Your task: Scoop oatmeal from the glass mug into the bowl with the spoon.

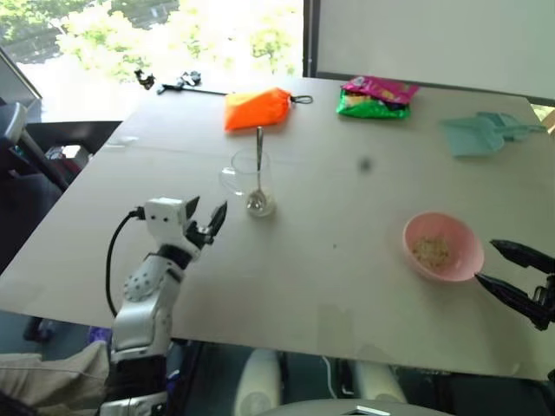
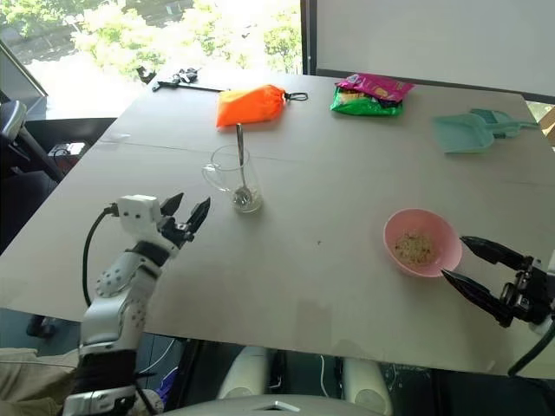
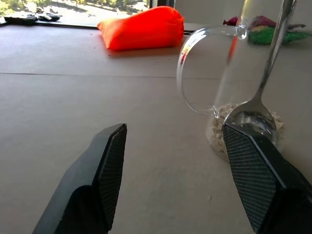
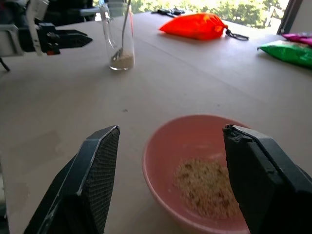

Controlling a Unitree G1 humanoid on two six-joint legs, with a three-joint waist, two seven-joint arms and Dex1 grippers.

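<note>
Both jaws stand spread and empty. From the head camera, the left gripper [image 1: 206, 222] hovers just beside the glass mug [image 1: 250, 180], where the spoon [image 1: 257, 170] leans upright, likely parked there between scoops. The right gripper [image 2: 482, 267] sits beside the pink bowl [image 2: 422, 243] near the worktop's [image 1: 347, 286] front edge, perhaps ready to steady it. The left wrist camera shows pale oatmeal [image 3: 218, 127] thinly covering the mug's base, the spoon's shiny head resting in it. The right wrist camera shows a small beige heap of flakes in the bowl's bottom.
</note>
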